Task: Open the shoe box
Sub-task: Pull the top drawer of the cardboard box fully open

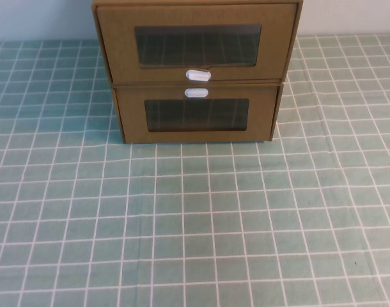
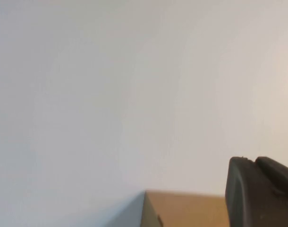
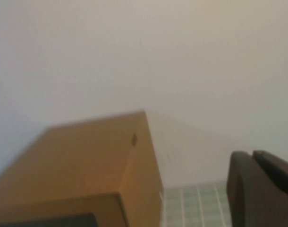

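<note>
Two grippers stay out of the high view; each shows only as a black edge in its own wrist view. The right gripper (image 3: pixel 262 189) is clenched on nothing, close to the shoe box (image 3: pixel 87 161) by its top right corner. For the left gripper (image 2: pixel 262 194), cannot tell released or clenched; it is by a top corner of the box. Green checked cloth (image 1: pixel 195 224) covers the table from its near edge. The shoe box stands at the far edge, centre: brown, two stacked windowed drawers, both shut, with white pull tabs (image 1: pixel 197 75). Pale wall (image 2: pixel 111 94) behind.

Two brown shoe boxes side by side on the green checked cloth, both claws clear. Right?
Not side by side: the high view shows the upper box stacked on the lower box. The left claw and right claw are clear, seen only in their wrist views.
</note>
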Controlling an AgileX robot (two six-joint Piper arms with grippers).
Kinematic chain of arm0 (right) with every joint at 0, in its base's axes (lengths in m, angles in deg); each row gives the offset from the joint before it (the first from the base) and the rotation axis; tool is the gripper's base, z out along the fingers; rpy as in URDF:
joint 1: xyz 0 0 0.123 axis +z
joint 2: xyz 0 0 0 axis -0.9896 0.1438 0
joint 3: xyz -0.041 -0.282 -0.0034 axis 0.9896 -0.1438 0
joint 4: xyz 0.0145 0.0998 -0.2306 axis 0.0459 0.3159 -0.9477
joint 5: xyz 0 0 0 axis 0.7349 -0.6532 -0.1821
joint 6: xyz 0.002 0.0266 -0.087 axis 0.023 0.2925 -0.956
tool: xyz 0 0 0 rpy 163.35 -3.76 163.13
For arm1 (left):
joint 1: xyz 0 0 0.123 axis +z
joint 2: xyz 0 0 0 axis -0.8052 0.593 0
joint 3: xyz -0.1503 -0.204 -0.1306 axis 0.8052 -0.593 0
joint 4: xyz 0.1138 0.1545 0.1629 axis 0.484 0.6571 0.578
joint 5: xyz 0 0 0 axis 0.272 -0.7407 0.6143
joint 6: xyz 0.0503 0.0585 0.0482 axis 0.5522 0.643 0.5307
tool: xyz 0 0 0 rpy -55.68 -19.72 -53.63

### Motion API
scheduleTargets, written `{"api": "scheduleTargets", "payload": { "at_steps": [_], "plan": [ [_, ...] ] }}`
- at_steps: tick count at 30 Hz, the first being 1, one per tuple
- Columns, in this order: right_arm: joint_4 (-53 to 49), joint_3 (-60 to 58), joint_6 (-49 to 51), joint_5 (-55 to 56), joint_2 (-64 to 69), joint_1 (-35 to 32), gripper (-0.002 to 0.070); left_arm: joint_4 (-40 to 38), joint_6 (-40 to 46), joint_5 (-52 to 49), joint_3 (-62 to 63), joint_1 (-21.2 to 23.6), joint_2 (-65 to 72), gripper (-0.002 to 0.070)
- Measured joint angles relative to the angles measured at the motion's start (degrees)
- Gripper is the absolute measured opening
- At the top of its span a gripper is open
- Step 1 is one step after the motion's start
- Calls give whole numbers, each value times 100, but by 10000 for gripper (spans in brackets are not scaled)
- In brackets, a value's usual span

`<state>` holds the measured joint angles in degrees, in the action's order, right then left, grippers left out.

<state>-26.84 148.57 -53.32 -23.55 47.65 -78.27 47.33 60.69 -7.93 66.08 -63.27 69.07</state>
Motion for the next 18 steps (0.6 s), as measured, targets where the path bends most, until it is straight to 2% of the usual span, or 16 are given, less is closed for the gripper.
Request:
{"api": "scheduleTargets", "payload": {
  "at_steps": [5,9,13,18],
  "plan": [
    [-296,1,-158,-349,1172,0,-14,-184,-84,-77,50,0,717,-5],
    [181,1,-368,-404,1911,36,-14,-373,-123,-77,58,0,1453,-5],
    [909,1,-1970,-617,2664,306,-14,-493,148,-100,201,-99,2296,-5],
    [1992,1,-4074,-683,3340,885,-14,-506,910,-322,974,-582,3503,-5]
  ]
}}
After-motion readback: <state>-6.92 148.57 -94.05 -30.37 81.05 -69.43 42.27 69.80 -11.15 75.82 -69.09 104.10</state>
